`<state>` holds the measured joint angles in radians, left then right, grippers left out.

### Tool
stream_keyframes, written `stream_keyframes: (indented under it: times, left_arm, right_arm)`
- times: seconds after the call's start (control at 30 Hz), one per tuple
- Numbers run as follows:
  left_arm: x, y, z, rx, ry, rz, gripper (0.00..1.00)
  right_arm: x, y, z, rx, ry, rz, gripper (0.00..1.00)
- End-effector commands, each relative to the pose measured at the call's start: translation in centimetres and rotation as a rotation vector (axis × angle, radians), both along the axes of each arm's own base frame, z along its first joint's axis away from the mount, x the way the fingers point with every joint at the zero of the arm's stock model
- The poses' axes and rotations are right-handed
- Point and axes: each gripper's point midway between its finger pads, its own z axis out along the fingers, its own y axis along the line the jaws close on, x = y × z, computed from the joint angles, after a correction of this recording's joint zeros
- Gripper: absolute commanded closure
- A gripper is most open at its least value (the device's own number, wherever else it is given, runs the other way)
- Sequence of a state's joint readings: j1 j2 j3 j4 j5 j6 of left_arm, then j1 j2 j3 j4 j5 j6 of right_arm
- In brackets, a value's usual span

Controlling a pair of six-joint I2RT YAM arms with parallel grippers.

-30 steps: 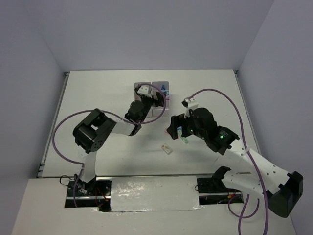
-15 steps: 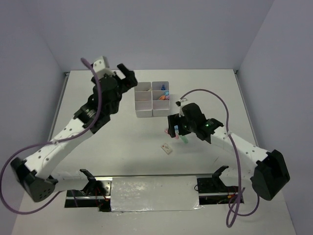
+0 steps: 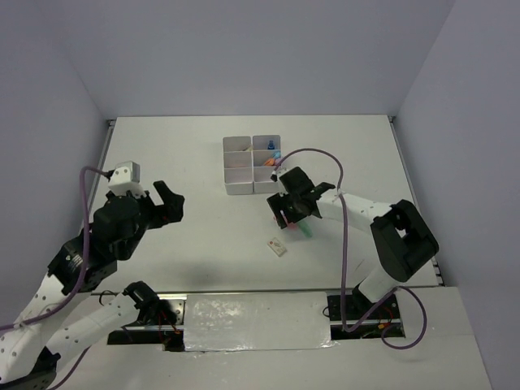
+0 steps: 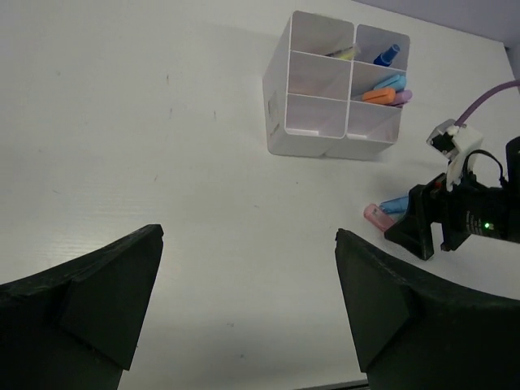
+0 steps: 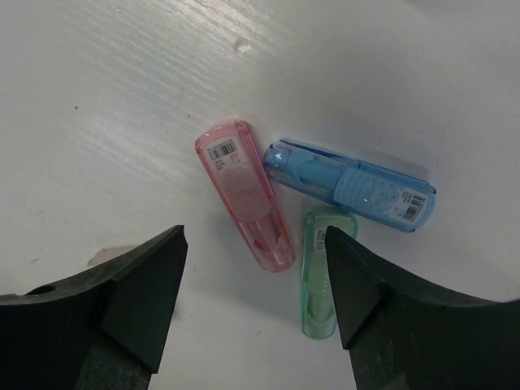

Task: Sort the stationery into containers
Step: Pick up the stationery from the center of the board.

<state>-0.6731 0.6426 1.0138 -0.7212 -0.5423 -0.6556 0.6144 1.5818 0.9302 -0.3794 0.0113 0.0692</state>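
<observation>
The white six-compartment container [image 3: 240, 186] stands at the table's far middle, also in the left wrist view [image 4: 313, 134]. It holds a yellow pen [image 4: 345, 54], a blue-capped bottle [image 4: 388, 54], and blue [image 4: 390, 82] and orange [image 4: 378, 95] pieces. A pink piece [image 5: 244, 195], a blue piece [image 5: 349, 185] and a green piece [image 5: 325, 272] lie together on the table. My right gripper [image 5: 253, 240] is open just above them, jaws astride the pink one's end; the top view shows it [image 3: 290, 213]. My left gripper [image 3: 162, 203] is open and empty, high over the near left [image 4: 248, 236].
A small white flat piece [image 3: 278, 247] lies on the table just near of the right gripper. The right arm's purple cable [image 3: 325, 154] loops beside the container. The table's left edge [image 3: 96, 191] runs beside the left arm.
My left arm has drawn back from the container to the near left, gripper open. My right gripper has dropped closer over the three loose pieces.
</observation>
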Motion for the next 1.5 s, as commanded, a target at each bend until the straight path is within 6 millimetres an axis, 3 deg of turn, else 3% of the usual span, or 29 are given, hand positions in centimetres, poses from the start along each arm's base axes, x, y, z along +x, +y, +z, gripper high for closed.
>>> stream_keyframes:
  times: [0.0, 0.17, 0.27, 0.43, 0.7, 0.97, 1.07, 1.13, 1.2, 1.3, 1.4, 1.47]
  left_arm:
    - [-0.8, 0.2, -1.6, 0.113, 0.021, -0.080, 0.01]
    - [-0.4, 0.8, -4.4, 0.173, 0.075, -0.046, 0.01]
    - [-0.1, 0.4, -5.2, 0.186, 0.091, -0.056, 0.01]
    - [-0.1, 0.5, -5.2, 0.185, 0.087, -0.048, 0.01]
    - [-0.2, 0.9, -4.9, 0.179, 0.069, -0.036, 0.01]
    - [-0.3, 0.9, -4.7, 0.171, 0.054, -0.044, 0.01]
    - [-0.5, 0.7, -4.6, 0.161, 0.041, -0.059, 0.01]
    - [-0.5, 0.6, -4.6, 0.158, 0.037, -0.064, 0.01]
    - [-0.6, 0.6, -4.6, 0.154, 0.032, -0.067, 0.01]
    - [-0.7, 0.6, -4.4, 0.146, 0.025, -0.069, 0.01]
    - [-0.7, 0.7, -4.4, 0.142, 0.020, -0.069, 0.01]
    - [-0.8, 0.6, -4.3, 0.136, 0.014, -0.073, 0.01]
  right_arm:
    - [2.2, 0.9, 0.9, 0.007, -0.062, 0.025, 0.25]
    - [2.1, 1.0, 0.3, -0.006, -0.053, 0.018, 0.39]
    - [1.8, 1.3, 0.3, 0.006, -0.043, 0.020, 0.41]
    - [1.5, 1.7, -0.8, -0.023, 0.023, 0.036, 0.42]
    - [0.6, 2.6, -2.0, -0.085, 0.070, 0.050, 0.52]
    - [-0.4, 3.2, -3.1, -0.132, 0.112, 0.065, 0.69]
    - [-0.7, 3.6, -3.5, -0.147, 0.109, 0.070, 0.68]
    - [-1.0, 3.8, -3.9, -0.157, 0.111, 0.072, 0.55]
    - [-1.5, 4.1, -4.3, -0.179, 0.115, 0.079, 0.54]
    - [-1.6, 4.5, -4.5, -0.194, 0.094, 0.081, 0.64]
    - [-1.4, 5.2, -3.9, -0.156, 0.072, 0.084, 0.99]
    - [-0.9, 6.0, -2.3, -0.115, 0.016, 0.095, 1.00]
